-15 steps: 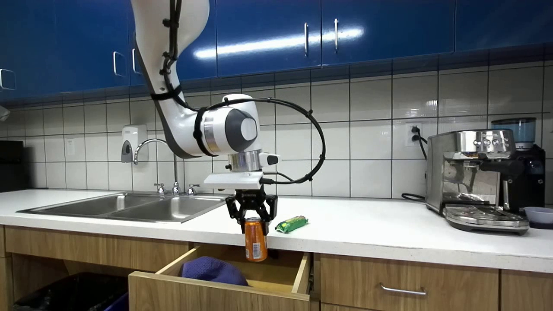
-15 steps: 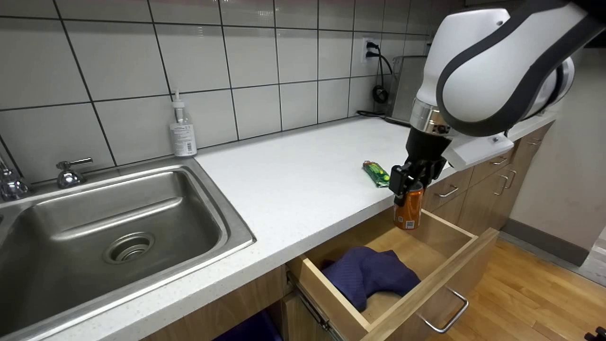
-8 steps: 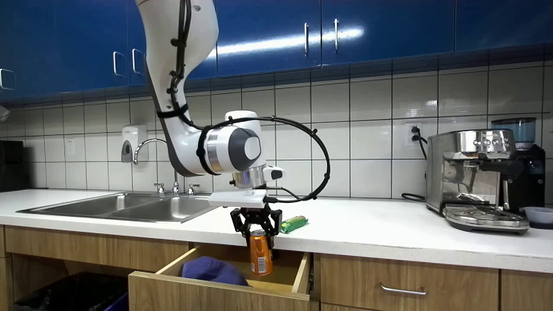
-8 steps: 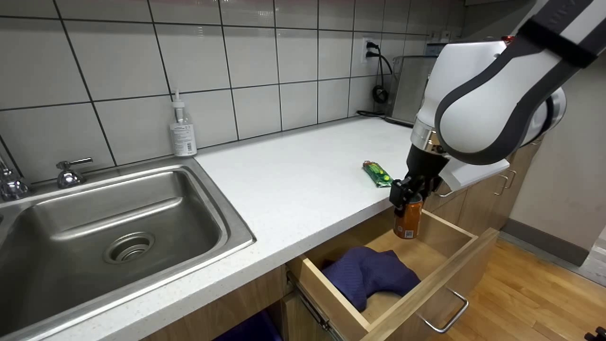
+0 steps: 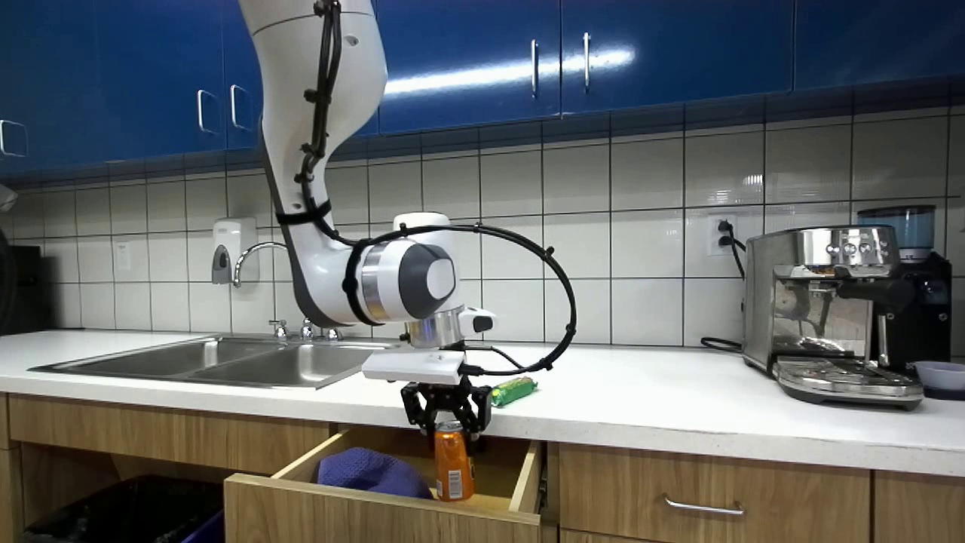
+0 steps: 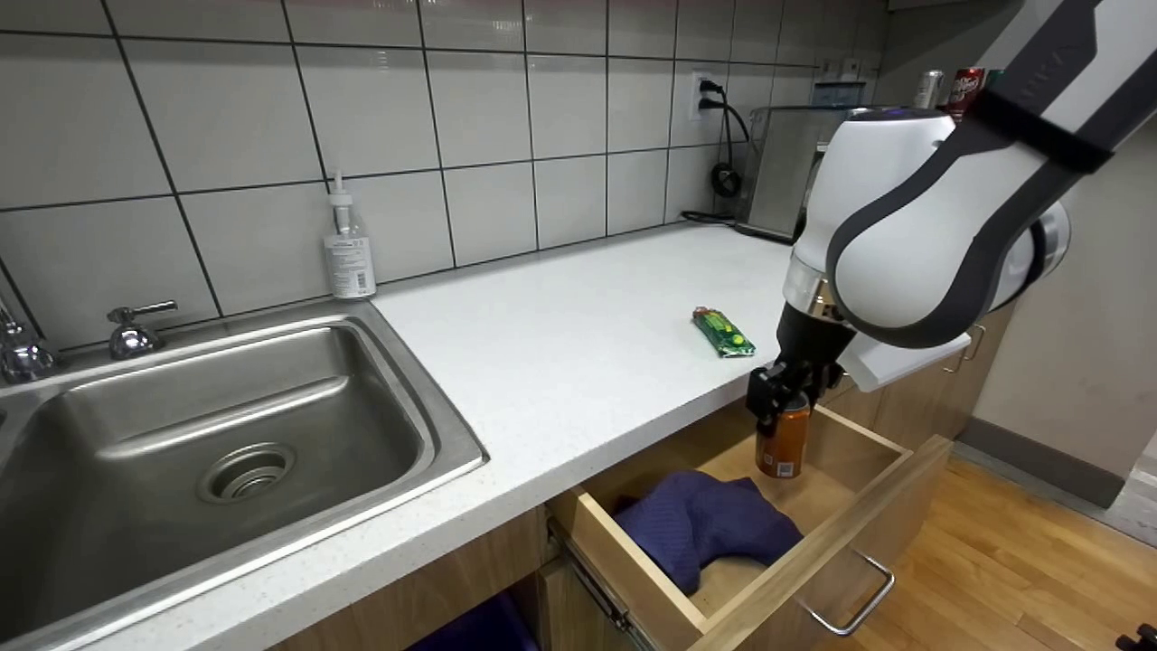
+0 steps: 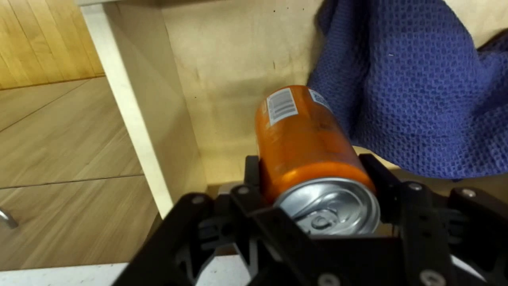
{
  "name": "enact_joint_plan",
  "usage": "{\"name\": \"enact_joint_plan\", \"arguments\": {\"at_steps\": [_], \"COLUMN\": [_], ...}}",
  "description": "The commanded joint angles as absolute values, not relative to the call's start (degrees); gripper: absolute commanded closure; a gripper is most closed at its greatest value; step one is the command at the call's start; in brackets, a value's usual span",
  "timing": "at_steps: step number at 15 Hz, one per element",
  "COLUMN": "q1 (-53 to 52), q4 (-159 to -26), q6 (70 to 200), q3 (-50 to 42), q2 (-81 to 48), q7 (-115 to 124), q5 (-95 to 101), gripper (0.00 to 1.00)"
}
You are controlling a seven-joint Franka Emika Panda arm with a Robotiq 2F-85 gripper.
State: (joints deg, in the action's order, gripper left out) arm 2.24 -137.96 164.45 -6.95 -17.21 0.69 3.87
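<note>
Countertop (image 6: 578,344) runs alongside gripper (image 5: 454,437); pulled-out wooden drawer (image 6: 832,542) is directly under gripper. Blue waffle-weave towel (image 6: 705,520) lies in drawer, below & to one side of gripper. To do this step well, prob. best: slow vertical moves, orange drink can (image 7: 309,143) plumb & clear of towel, steady grip till base is supported. Gripper: clamped on can nr its top, jaws parted by its width; can directly beneath, w/in drawer, slight tilt, base contact unclear. Green snack packet (image 6: 723,332): on countertop, nr gripper.
</note>
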Motion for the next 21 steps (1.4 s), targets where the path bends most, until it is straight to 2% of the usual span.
{"name": "enact_joint_plan", "arguments": {"at_steps": [1,21], "q1": [2.16,1.06], "q4": [-137.97,-137.91], "q6": [166.25,168.75], "q3": [-7.31,-9.15], "q2": [-17.94,-21.19], "q7": [2.05,3.2], "q5": [4.01,4.05], "gripper": [0.62,0.62]}}
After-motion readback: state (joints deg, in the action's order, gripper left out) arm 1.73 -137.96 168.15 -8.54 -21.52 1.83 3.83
